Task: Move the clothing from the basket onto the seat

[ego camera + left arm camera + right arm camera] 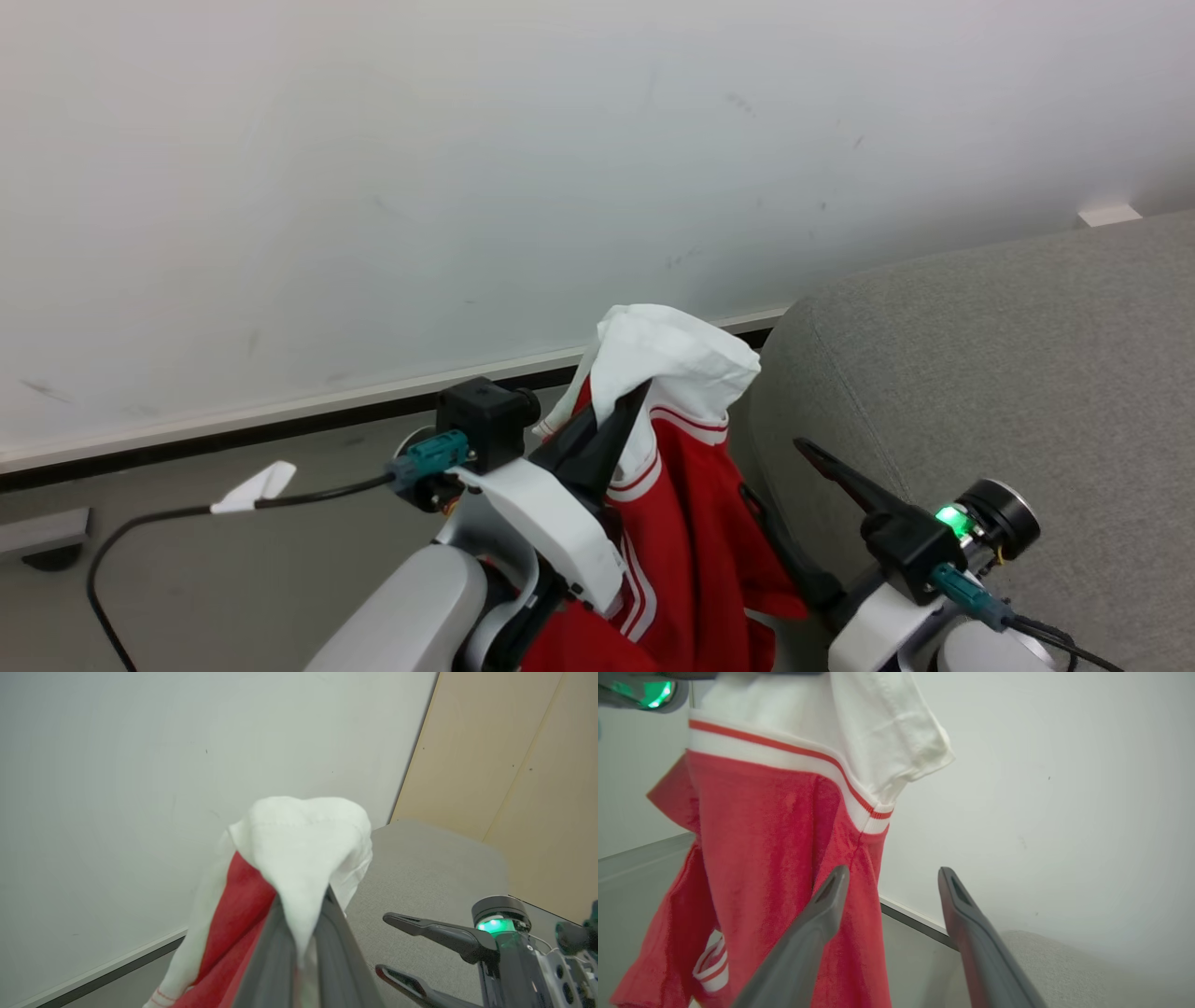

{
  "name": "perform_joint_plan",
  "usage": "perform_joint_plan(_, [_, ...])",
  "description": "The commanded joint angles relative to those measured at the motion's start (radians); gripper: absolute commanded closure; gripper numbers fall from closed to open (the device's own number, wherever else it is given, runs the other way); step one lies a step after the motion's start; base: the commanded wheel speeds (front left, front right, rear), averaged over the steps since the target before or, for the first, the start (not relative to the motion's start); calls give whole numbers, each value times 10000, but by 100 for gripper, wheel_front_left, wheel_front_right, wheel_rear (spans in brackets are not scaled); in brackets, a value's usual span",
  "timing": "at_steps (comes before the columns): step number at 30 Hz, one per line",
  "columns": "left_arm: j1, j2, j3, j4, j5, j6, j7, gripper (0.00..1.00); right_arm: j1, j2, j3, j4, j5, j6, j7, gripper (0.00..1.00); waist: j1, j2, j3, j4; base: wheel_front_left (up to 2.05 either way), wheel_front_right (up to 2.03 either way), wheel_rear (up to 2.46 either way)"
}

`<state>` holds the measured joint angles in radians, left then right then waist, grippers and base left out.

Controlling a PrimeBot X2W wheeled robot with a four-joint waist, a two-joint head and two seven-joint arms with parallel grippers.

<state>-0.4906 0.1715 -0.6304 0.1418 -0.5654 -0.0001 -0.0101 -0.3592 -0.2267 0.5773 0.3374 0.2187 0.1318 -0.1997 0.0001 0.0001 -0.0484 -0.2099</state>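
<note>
1. Nearest the lens, at the bottom centre of the left wrist view, the left pincer [303, 896] had its two dark fingers pressed together on a fold of the clothing [299, 840]. White cloth bulged above the tips and red cloth fell away toward the lower left.
2. In the head view the left pincer [627, 411] stood at lower centre, pointing up the frame. The clothing [691, 541] hung from it in the air, white on top and red with thin white stripe trim below, running off the bottom edge.
3. The right pincer [773, 467] sat at the lower right of the head view with its fingers spread wide and nothing between them. Its nearer finger lay close to the red cloth, but whether they touched could not be told.
4. In the right wrist view the right pincer [893, 872] rose from the bottom edge, gaping. The clothing [775, 858] filled the left half of the frame behind its left finger.
5. The seat [980, 373], light-grey upholstery with a broad rounded arm, took up the right side of the head view, just beside the hanging garment.
6. A pale wall [467, 187] covered the upper frame, with a dark baseboard [280, 425] under it. A grey floor [233, 597] lay at the lower left, crossed by a black cable [140, 527]. A light wood panel [514, 765] showed at the upper right of the left wrist view.
</note>
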Motion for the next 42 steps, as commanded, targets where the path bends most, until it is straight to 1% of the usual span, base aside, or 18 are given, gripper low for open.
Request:
perform_joint_plan(1, [-79,-10,-13,-81,-73,-33,-1,100,-243,-66,211,124,153,-21,63,0,-1,-1,0,12,0,0,0])
perform_joint_plan(4, [-165,-92,-93,-65,-86,-70,33,100,-1035,-107,1122,556,689,-21,227,0,-1,-1,21,73,0,0,0])
perform_joint_plan(11, [-350,-328,-427,57,-134,-335,90,100,-2555,-137,2506,1909,1667,-21,234,0,-1,-1,6,293,0,0,0])
perform_joint_plan(14, [-457,-469,-581,109,-200,-495,129,100,-3057,-141,3133,2441,2328,-21,226,0,-1,-1,-25,392,0,0,0])
perform_joint_plan(18, [-575,-615,-773,219,-351,-657,137,100,-3587,-125,4208,2978,3497,-21,384,0,-1,-1,-81,509,0,0,0])
perform_joint_plan(19, [-606,-657,-809,252,-416,-700,131,100,-3665,-102,4463,3099,3940,-21,501,0,-1,-1,-95,541,0,0,0])
perform_joint_plan(20, [-628,-701,-843,288,-464,-721,117,100,-3734,-82,4724,3199,4330,-21,605,31,-1,-1,-111,573,0,0,0])
perform_joint_plan(21, [-635,-731,-863,328,-512,-743,94,100,-3864,-101,4874,3314,4662,-21,628,100,-1,-1,-128,605,0,0,0])
perform_joint_plan(23, [-681,-778,-860,456,-556,-757,49,100,-4065,-155,5133,3625,5184,-21,613,100,-1,-1,-143,665,0,0,0])
perform_joint_plan(26, [-766,-795,-782,717,-570,-697,-65,100,-4273,-74,5232,4097,5693,-21,139,100,-1,-1,-140,738,0,0,0])
perform_joint_plan(31, [-885,-641,-627,1251,-427,-543,-260,100,-4592,143,5312,4612,6190,-21,-419,100,-1,-1,-116,780,0,0,0])
perform_joint_plan(37, [-959,-607,-554,1875,-319,-415,-524,100,-4800,369,4938,4899,6421,-21,-664,100,-1,-1,-135,813,0,0,0])
perform_joint_plan(38, [-975,-616,-569,1956,-302,-393,-578,98,-4810,394,4877,4906,6426,-21,-676,100,-1,-1,-141,826,0,0,0])
perform_joint_plan(39, [-989,-631,-564,2017,-291,-369,-628,62,-4838,408,4778,4858,6384,-21,-676,100,-1,-1,-141,837,0,0,0])
perform_joint_plan(40, [-1000,-644,-587,2094,-259,-366,-659,46,-4831,420,4664,4792,6330,-21,-672,100,-1,-1,-141,851,0,0,0])
perform_joint_plan(41, [-996,-655,-621,2147,-255,-371,-694,40,-4794,436,4555,4728,6283,-21,-666,100,-1,-1,-144,865,0,0,0])
perform_joint_plan(42, [-987,-668,-641,2196,-284,-382,-707,28,-4737,440,4452,4666,6219,-21,-666,100,-1,-1,-149,880,0,0,0])
